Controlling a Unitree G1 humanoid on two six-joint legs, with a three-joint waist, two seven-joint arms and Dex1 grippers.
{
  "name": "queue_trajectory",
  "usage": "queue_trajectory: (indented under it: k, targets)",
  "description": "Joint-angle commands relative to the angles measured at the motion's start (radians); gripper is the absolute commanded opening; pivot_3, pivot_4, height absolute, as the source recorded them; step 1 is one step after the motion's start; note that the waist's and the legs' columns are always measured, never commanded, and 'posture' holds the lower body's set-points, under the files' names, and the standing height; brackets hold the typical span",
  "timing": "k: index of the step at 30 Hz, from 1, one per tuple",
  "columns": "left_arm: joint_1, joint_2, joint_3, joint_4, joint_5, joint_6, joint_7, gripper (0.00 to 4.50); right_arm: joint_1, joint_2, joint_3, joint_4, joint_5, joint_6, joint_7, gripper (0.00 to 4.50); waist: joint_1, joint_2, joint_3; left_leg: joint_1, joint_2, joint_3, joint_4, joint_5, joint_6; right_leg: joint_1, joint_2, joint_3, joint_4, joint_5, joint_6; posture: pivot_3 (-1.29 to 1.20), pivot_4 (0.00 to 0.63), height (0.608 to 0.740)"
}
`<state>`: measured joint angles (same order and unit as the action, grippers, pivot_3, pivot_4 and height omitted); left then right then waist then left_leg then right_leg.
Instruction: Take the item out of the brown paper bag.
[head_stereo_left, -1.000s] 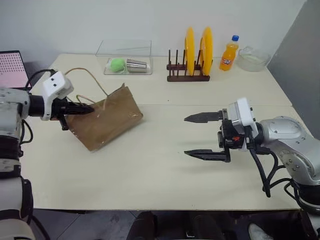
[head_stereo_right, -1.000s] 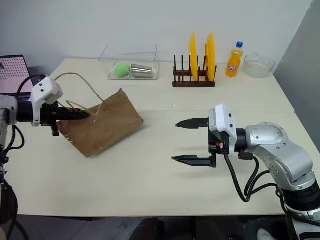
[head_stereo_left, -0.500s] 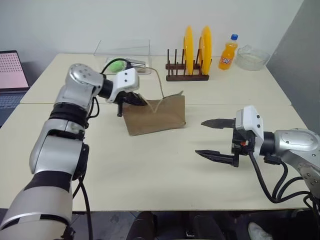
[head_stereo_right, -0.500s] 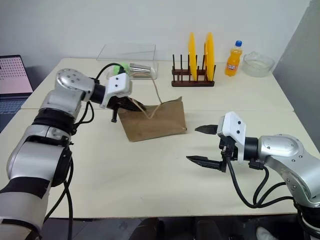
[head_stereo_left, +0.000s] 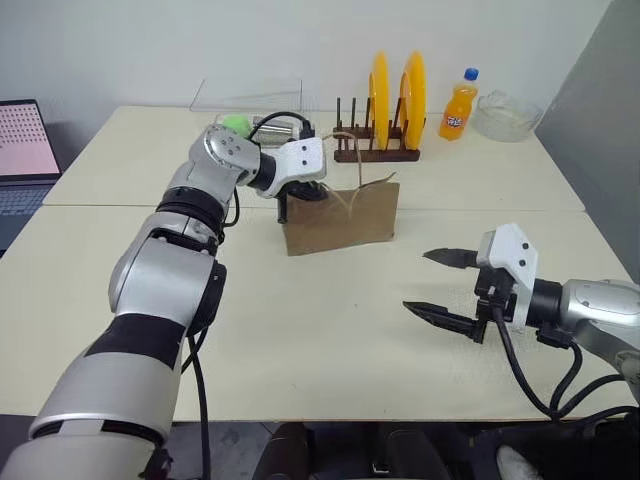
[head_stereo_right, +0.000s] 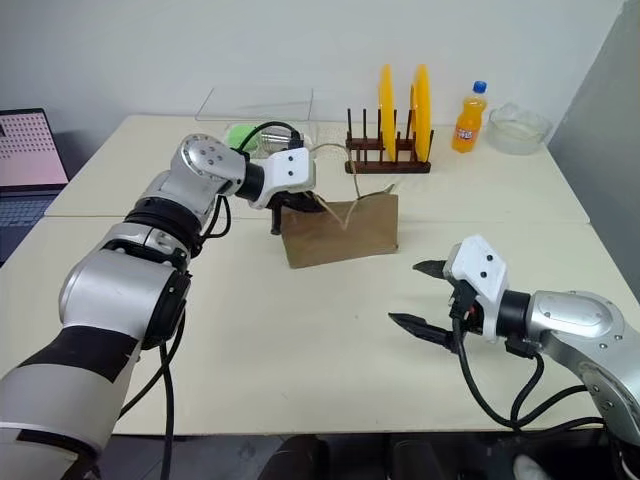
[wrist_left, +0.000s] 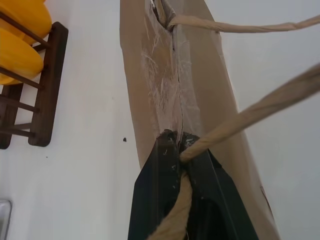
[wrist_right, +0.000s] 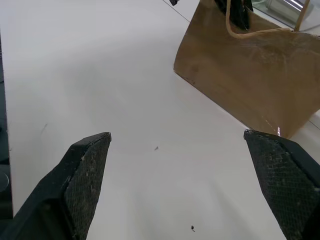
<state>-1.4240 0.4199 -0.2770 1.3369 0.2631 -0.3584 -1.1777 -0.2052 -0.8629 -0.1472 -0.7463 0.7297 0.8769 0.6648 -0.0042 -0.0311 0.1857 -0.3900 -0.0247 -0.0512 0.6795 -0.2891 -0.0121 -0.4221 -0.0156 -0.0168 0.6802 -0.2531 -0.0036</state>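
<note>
Standing upright, the brown paper bag (head_stereo_left: 341, 219) has its top edge pinched by the left jaws, right jaws spread nearby.

Room and furniture — plain work area

Cream table (head_stereo_left: 330, 340) made of joined tops, seams visible; pale bare wall (head_stereo_left: 150, 45) behind; grey panel (head_stereo_left: 600, 120) at the right edge; laptop (head_stereo_left: 25, 140) with a pink-lit screen at the far left — soft, even lighting.

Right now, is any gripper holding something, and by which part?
The left gripper pinches the brown paper bag at its top edge, beside a cord handle. The right gripper is open, holding nothing.
</note>
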Motion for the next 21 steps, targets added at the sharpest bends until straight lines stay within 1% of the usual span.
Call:
queue_trajectory:
  k: [1,7,9,10,13,19,21]
  targets:
    - [-0.044,-0.009,0.034,-0.008,-0.005,-0.036,0.029,0.04,0.003,0.011,-0.056,-0.038,0.035,0.013,-0.042,4.5,0.0,0.0,0.0,0.0,0.0,0.0,0.0,0.0,0.0,0.0,0.0,0.0,0.0,0.0,0.0,0.0,0.15,0.74]
    - [-0.054,-0.011,0.058,-0.007,-0.018,-0.055,-0.043,0.04,0.015,0.026,-0.091,-0.05,0.075,0.023,-0.075,4.5,0.001,0.0,0.0,0.0,0.0,0.0,0.0,0.0,0.0,0.0,0.0,0.0,0.0,0.0,0.0,0.0,0.15,0.74]
    - [-0.053,-0.012,0.065,-0.007,-0.016,-0.063,-0.05,0.04,0.023,0.024,-0.1,-0.053,0.079,0.022,-0.082,4.5,0.001,0.0,0.0,0.0,0.0,0.0,0.0,0.0,0.0,0.0,0.0,0.0,0.0,0.001,-0.001,0.0,0.15,0.74]
    - [-0.052,-0.016,0.072,-0.007,-0.019,-0.063,-0.053,0.04,0.027,0.023,-0.103,-0.055,0.081,0.023,-0.085,4.5,0.001,0.0,0.0,0.0,0.0,0.0,0.0,0.0,0.0,0.0,0.0,0.0,0.0,0.002,-0.004,0.0,0.15,0.74]
    - [-0.052,-0.031,0.096,-0.006,-0.032,-0.047,-0.061,0.04,0.035,0.018,-0.108,-0.059,0.092,0.022,-0.095,4.5,0.001,0.0,0.0,0.0,0.0,0.0,0.0,0.0,0.0,0.0,0.0,0.0,0.0,0.002,-0.004,0.0,0.15,0.74]
    - [-0.036,-0.037,0.085,-0.006,0.005,-0.071,-0.053,0.04,0.044,0.013,-0.102,-0.064,0.098,0.019,-0.106,4.5,-0.002,0.0,0.0,0.0,0.0,0.001,0.0,0.0,0.0,0.0,0.0,0.0,0.0,0.002,-0.004,0.0,0.15,0.74]
    - [-0.03,-0.03,0.068,-0.007,0.028,-0.093,-0.034,0.5,0.047,0.013,-0.099,-0.064,0.098,0.019,-0.107,4.5,-0.002,0.0,0.0,0.0,0.0,0.0,0.0,0.0,0.0,0.0,0.001,0.0,0.0,0.002,-0.004,0.0,0.15,0.74]
